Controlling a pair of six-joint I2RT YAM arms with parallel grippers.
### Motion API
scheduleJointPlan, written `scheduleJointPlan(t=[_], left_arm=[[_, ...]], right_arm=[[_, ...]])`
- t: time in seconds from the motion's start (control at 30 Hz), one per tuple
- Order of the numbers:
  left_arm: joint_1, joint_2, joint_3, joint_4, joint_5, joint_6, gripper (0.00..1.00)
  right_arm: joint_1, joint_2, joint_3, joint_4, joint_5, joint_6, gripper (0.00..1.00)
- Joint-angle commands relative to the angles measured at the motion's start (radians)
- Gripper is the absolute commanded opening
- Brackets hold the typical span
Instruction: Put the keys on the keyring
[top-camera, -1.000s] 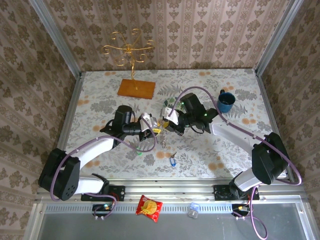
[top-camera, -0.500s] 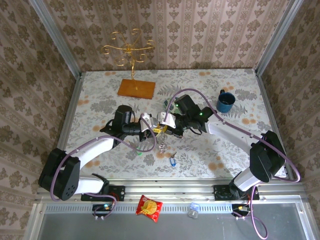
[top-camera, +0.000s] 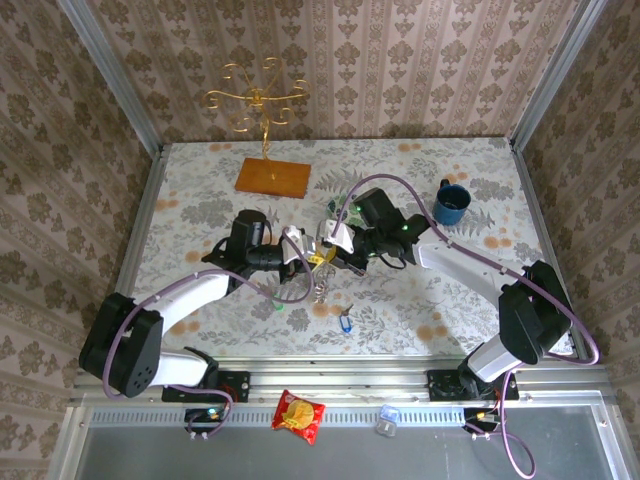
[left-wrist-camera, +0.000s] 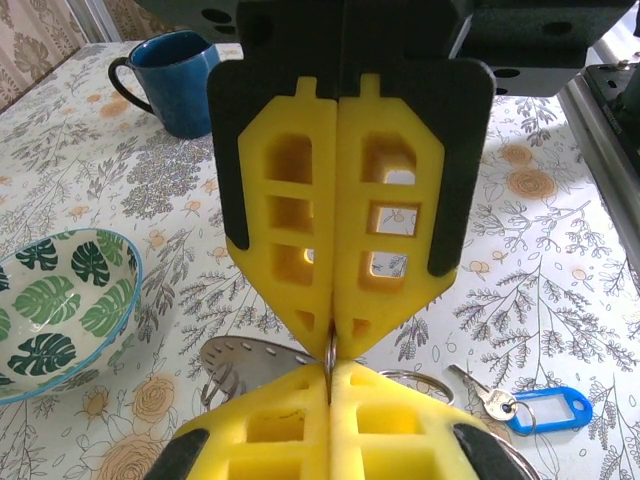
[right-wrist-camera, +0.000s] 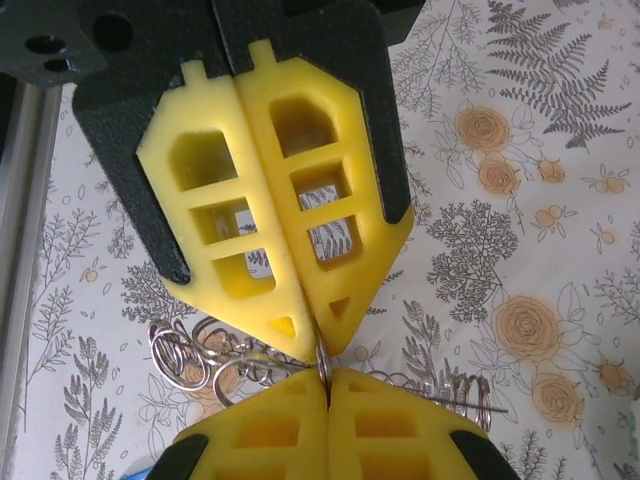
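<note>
Left wrist view: left gripper (left-wrist-camera: 330, 380) and right gripper (left-wrist-camera: 333, 335) clamped shut tip-to-tip on the keyring (left-wrist-camera: 330, 353), blue key (left-wrist-camera: 528, 406) flat near it, blade pointing keyring-ward.

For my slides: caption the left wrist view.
Tip to tip, left gripper and right gripper pinch a metal ring; blue-tagged key nearby.

keys 2: blue key (top-camera: 346, 322), green key (top-camera: 279, 306) | grippers 2: left gripper (left-wrist-camera: 330, 375), right gripper (right-wrist-camera: 325, 378) | mug (left-wrist-camera: 185, 85) 1 | bowl (left-wrist-camera: 110, 310) 1 | snack packet (top-camera: 298, 415) 1 | gold stand (top-camera: 258, 100) 1 | wooden base (top-camera: 273, 178) 1 | wire rings (right-wrist-camera: 190, 355) several, tangled, count unclear
</note>
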Motion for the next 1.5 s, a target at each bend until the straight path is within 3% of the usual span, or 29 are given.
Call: scheduleJointPlan(t=[0.0, 0.03, 0.1, 0.27, 0.5, 0.7, 1.03, 1.17, 1.27, 1.3, 1.37, 1.47], left_arm=[[-0.010, 0.016, 0.011, 0.043, -0.005, -0.008, 0.00], [-0.012, 0.015, 0.004, 0.057, -0.010, -0.013, 0.00], [-0.011, 0.011, -0.020, 0.107, -0.024, -0.033, 0.00], [-0.011, 0.013, -0.104, 0.304, -0.041, -0.137, 0.00], [-0.001, 0.053, -0.183, 0.574, -0.023, -0.295, 0.00], [0.000, 0.083, -0.211, 0.674, -0.006, -0.350, 0.00], [0.002, 0.098, -0.221, 0.711, 0.003, -0.365, 0.00], [0.003, 0.099, -0.223, 0.710, 0.006, -0.362, 0.00], [0.006, 0.098, -0.222, 0.707, -0.002, -0.360, 0.00], [0.006, 0.097, -0.219, 0.700, -0.013, -0.361, 0.00], [0.011, 0.088, -0.212, 0.672, -0.035, -0.351, 0.20], [0.013, 0.057, -0.191, 0.567, -0.055, -0.287, 0.29]], right_arm=[[-0.007, -0.037, -0.008, 0.072, -0.094, 0.047, 0.00], [-0.017, -0.041, -0.020, 0.091, -0.112, 0.064, 0.00], [-0.047, -0.060, -0.063, 0.159, -0.152, 0.113, 0.14], [-0.137, -0.116, -0.233, 0.429, -0.288, 0.251, 0.31], [-0.142, -0.083, -0.348, 0.634, -0.316, 0.314, 0.35], [-0.133, -0.055, -0.373, 0.753, -0.293, 0.350, 0.33], [-0.116, -0.006, -0.353, 0.782, -0.256, 0.345, 0.25], [-0.111, 0.007, -0.344, 0.785, -0.281, 0.345, 0.14], [-0.113, 0.004, -0.341, 0.768, -0.301, 0.330, 0.00], [-0.113, -0.001, -0.334, 0.749, -0.306, 0.319, 0.00], [-0.111, -0.016, -0.317, 0.691, -0.309, 0.286, 0.00], [-0.108, -0.038, -0.277, 0.550, -0.282, 0.213, 0.00]])
